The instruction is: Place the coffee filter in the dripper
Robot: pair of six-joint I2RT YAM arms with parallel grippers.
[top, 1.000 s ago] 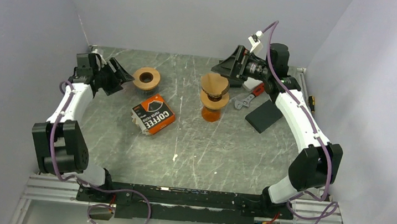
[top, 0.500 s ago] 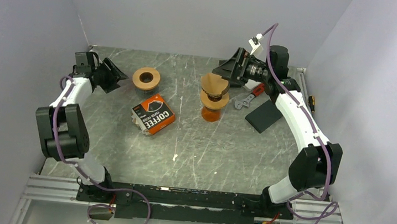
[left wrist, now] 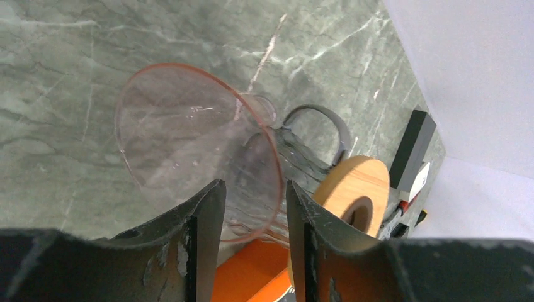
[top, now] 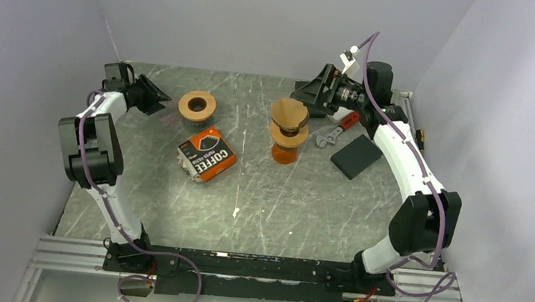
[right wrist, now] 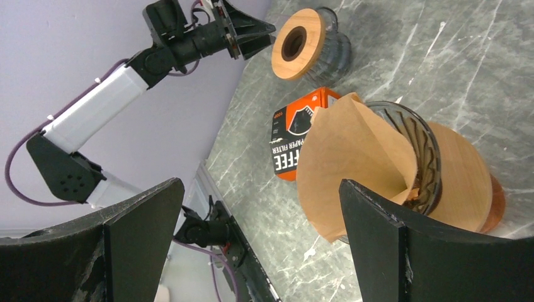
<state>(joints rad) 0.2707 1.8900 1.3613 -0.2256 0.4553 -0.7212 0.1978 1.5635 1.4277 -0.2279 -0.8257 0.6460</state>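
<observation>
The brown paper coffee filter (top: 288, 111) sits as an open cone in the glass dripper (top: 288, 132), which has a wooden collar and stands on an amber base. In the right wrist view the filter (right wrist: 352, 157) leans out of the dripper's rim (right wrist: 423, 157). My right gripper (top: 302, 95) is open and empty just behind and right of the filter; its jaws (right wrist: 261, 184) stand wide apart. My left gripper (top: 156, 96) is open at the far left, its jaws (left wrist: 254, 184) a little apart and holding nothing.
A second glass vessel with a wooden ring (top: 197, 105) stands just right of my left gripper, seen close in the left wrist view (left wrist: 195, 145). An orange coffee-filter box (top: 206, 153) lies in front of it. A wrench (top: 334, 132) and a black pad (top: 355, 156) lie at the right.
My left arm has moved lower, still close to the wooden-ringed vessel. My right gripper has stayed nearly still to the right of the filter. The filter stays in the dripper.
</observation>
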